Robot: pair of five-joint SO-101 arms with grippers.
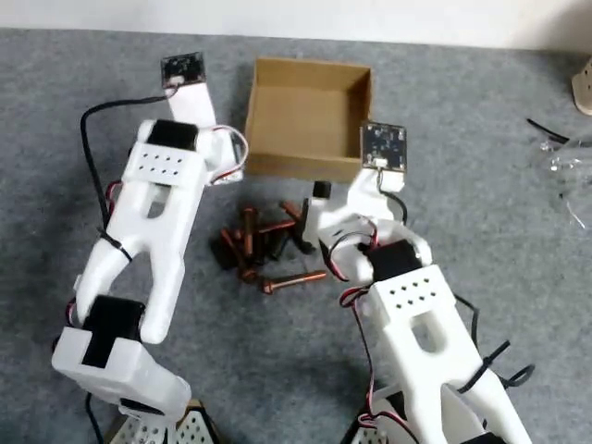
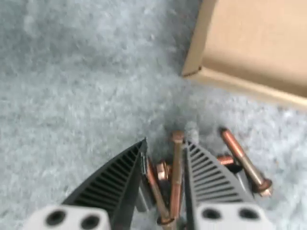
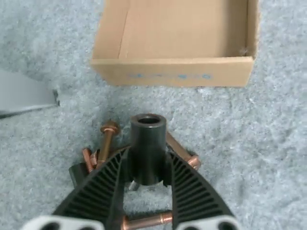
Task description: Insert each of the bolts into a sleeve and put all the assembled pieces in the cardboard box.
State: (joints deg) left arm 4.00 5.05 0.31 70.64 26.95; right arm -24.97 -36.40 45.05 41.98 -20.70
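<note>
Prob. robotics lab bench; grey felt mat [image 1: 277,370], white 3D-printed arms [image 1: 157,213], exposed wiring [image 1: 88,148]

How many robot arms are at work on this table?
2. The left arm is beside the bolts; the right arm holds a black sleeve near the cardboard box.

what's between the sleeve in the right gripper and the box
Only bare carpet up to the box in the right wrist view; the bolts lie beside the sleeve, off that line.
</note>
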